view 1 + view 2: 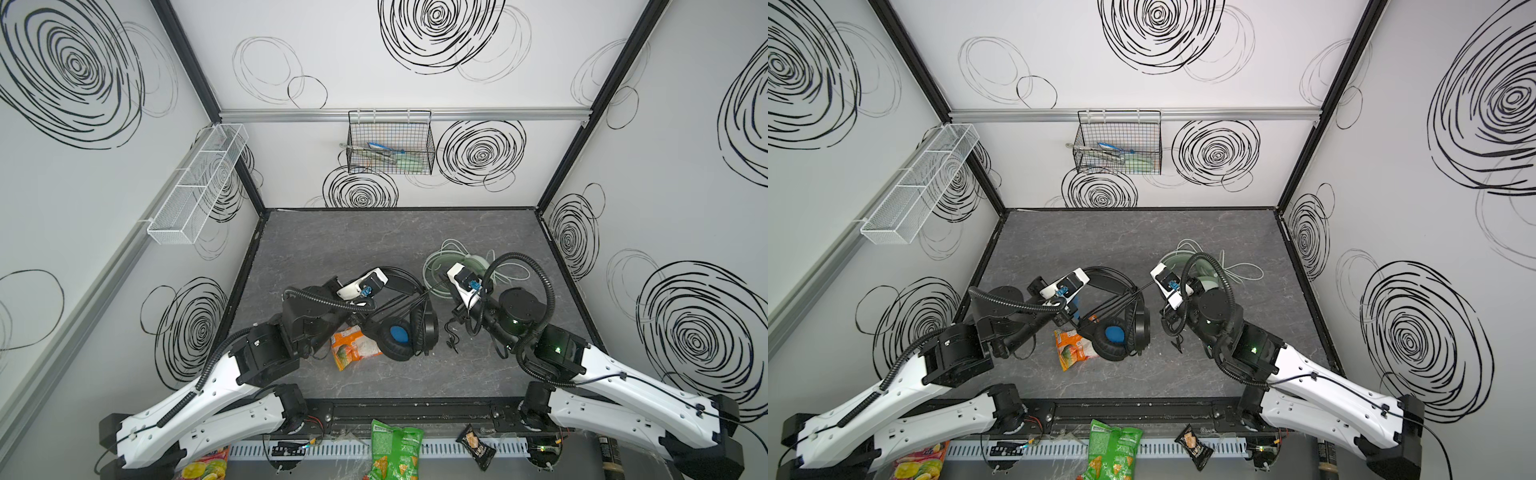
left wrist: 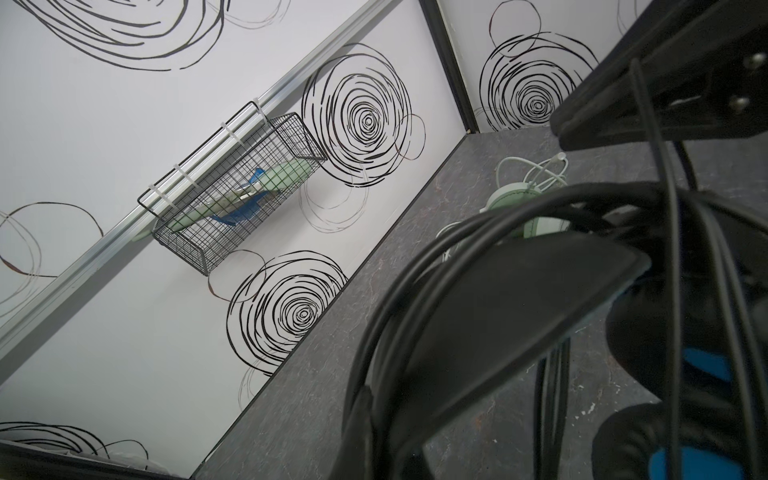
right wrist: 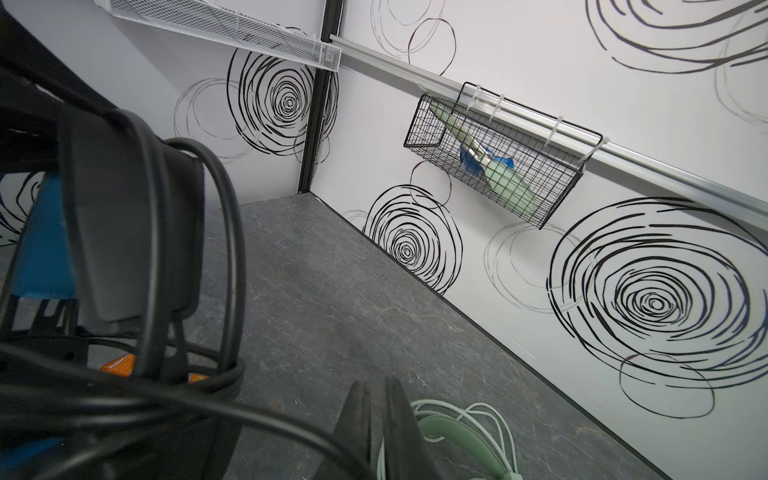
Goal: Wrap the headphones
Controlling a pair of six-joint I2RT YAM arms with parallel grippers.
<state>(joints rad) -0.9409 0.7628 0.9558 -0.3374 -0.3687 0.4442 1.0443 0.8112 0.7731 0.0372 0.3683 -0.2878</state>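
The right pincer (image 3: 376, 417) is nearly together, apparently pinching the black cable (image 3: 235, 249). Strands fan taut to the black headset (image 1: 395, 347) mid-tabletop (image 1: 353, 241). The left pincer (image 1: 368, 309) is together at the headset, its hold hidden. Judged partway: several turns on, end not yet wound. The mint-green headset (image 3: 453, 434), far right, has its cable loose, unwrapped.

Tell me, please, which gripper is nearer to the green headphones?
Right. The right gripper sits just beside the green headphones; the left gripper is farther off, at the black headphones.
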